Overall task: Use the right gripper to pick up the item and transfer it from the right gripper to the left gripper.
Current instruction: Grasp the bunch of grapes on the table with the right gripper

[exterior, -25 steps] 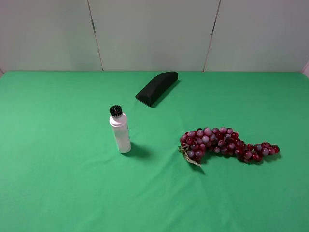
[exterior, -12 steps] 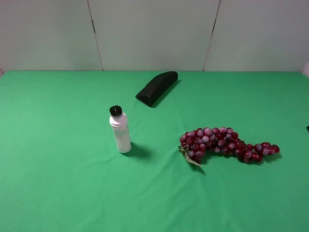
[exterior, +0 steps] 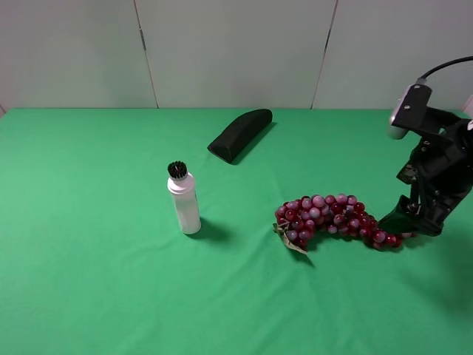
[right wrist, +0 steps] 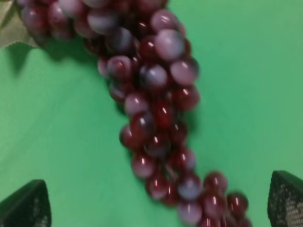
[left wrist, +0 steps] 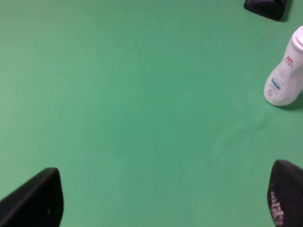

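Your right tool point(exterior: 411, 217) hangs released over the thin end of the grapes point(exterior: 325, 213) on the table point(exterior: 96, 281); your left tool point(left wrist: 158, 203) is spread wide too.

Black right arm point(exterior: 437, 159) angled downward, right pincer point(exterior: 415, 220) low, jaws wide apart, left pincer point(left wrist: 158, 201) also wide apart

glossy grapes point(exterior: 340, 217), matt green cloth point(exterior: 103, 281), smooth plastic bottle point(exterior: 183, 201)

Grape bunch point(exterior: 329, 214) tip behind right gripper point(exterior: 411, 223) fingers point(exterior: 399, 220)
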`<state>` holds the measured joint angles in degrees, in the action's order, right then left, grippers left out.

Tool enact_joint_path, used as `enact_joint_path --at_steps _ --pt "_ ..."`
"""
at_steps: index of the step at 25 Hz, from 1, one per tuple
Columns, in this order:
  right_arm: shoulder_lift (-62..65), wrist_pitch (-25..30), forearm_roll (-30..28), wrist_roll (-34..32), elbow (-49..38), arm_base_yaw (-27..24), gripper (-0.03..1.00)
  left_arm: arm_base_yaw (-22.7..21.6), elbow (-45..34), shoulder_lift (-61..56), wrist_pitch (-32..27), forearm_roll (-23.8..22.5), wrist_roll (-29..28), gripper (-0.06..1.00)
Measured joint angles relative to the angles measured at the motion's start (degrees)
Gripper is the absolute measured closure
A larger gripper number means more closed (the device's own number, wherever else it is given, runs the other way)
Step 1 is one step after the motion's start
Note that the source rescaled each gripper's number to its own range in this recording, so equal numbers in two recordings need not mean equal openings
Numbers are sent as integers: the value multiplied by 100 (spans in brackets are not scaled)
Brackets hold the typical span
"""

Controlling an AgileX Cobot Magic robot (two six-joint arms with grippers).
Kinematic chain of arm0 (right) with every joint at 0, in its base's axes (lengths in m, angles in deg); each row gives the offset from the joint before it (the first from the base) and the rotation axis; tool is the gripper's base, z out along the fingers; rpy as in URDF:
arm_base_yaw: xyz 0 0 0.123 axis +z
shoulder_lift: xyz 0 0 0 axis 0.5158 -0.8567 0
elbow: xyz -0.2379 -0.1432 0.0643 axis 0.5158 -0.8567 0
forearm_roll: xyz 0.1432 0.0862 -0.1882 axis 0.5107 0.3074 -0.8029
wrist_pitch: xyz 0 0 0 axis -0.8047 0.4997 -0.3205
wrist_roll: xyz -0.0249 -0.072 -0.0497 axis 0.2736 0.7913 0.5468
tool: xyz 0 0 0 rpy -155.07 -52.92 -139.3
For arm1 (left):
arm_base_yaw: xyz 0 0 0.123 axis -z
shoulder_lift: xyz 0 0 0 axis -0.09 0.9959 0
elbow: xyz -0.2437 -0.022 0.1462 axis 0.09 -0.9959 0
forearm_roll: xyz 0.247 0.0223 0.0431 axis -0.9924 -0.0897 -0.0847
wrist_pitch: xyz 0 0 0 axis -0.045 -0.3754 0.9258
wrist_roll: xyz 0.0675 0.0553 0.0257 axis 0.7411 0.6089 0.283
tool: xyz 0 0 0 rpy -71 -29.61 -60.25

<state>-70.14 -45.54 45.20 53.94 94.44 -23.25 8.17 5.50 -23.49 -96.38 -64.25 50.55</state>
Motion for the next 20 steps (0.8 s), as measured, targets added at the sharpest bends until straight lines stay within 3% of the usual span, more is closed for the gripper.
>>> enact_joint_path --at_steps 9,20 --pt "-969 -1061 70 305 99 370 -3 0 0 0 0 0 0 11" --pt "-1606 -1512 122 305 109 370 -3 0 0 0 0 0 0 11"
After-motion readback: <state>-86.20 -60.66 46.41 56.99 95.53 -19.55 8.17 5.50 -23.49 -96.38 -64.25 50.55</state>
